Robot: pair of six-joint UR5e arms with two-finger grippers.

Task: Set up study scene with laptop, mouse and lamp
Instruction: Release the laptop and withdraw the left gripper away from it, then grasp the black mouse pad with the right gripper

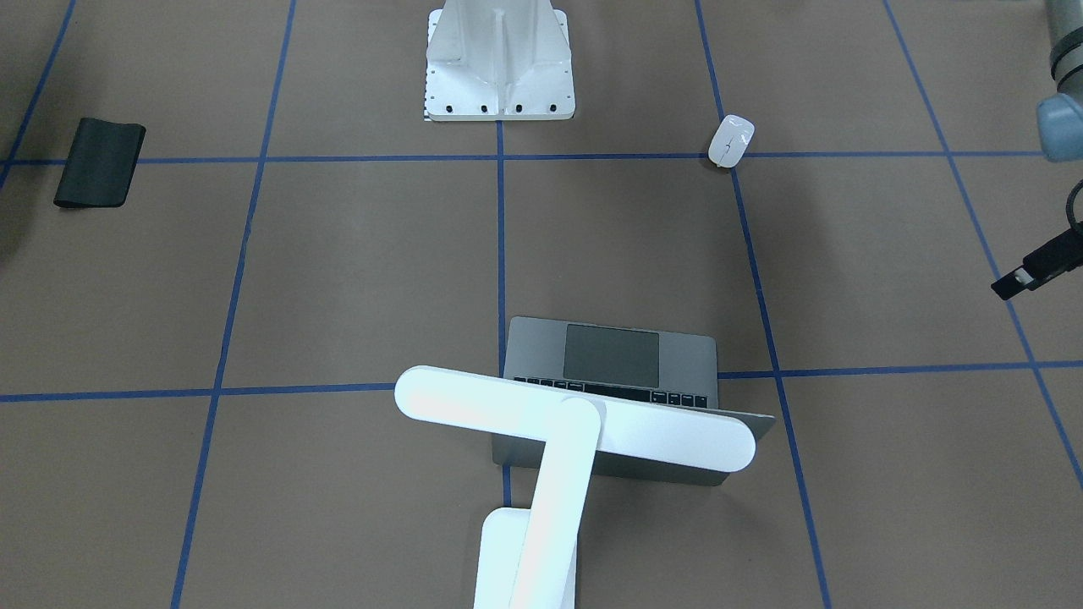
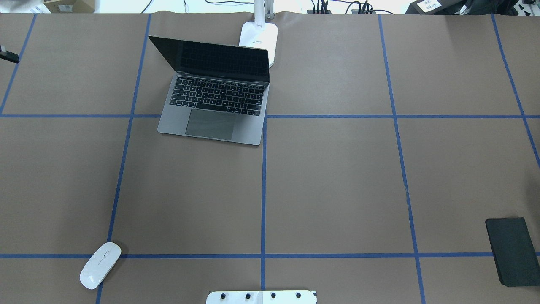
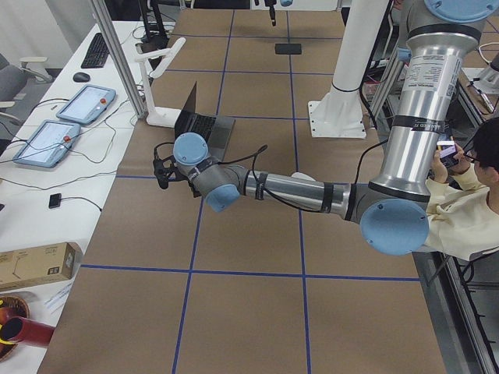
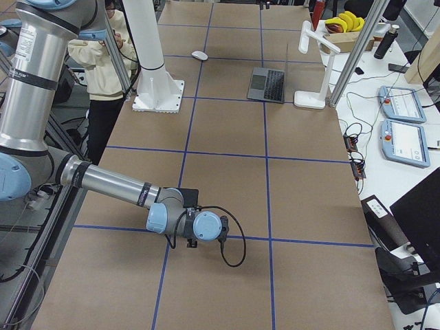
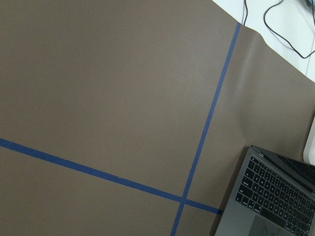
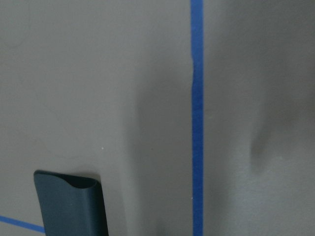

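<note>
The laptop (image 2: pixel 215 99) stands open at the far left-centre of the table, screen dark; it also shows in the front view (image 1: pixel 626 359) and the left wrist view (image 5: pixel 275 196). The lamp (image 1: pixel 575 420) stands behind it, its bar head over the lid and its base (image 2: pixel 259 40) at the far edge. The mouse (image 2: pixel 100 265) lies near the robot on the left, on a blue tape line. My left gripper (image 3: pixel 161 167) hovers over bare table left of the laptop. My right gripper (image 4: pixel 192 226) hovers by the black mat. I cannot tell whether either is open or shut.
A folded black mat (image 2: pixel 512 251) lies near the right edge; it also shows in the right wrist view (image 6: pixel 74 204). The white bolted pedestal (image 1: pixel 499 63) stands at the robot's side. Blue tape lines grid the brown table. A person (image 3: pixel 468 202) sits behind the robot.
</note>
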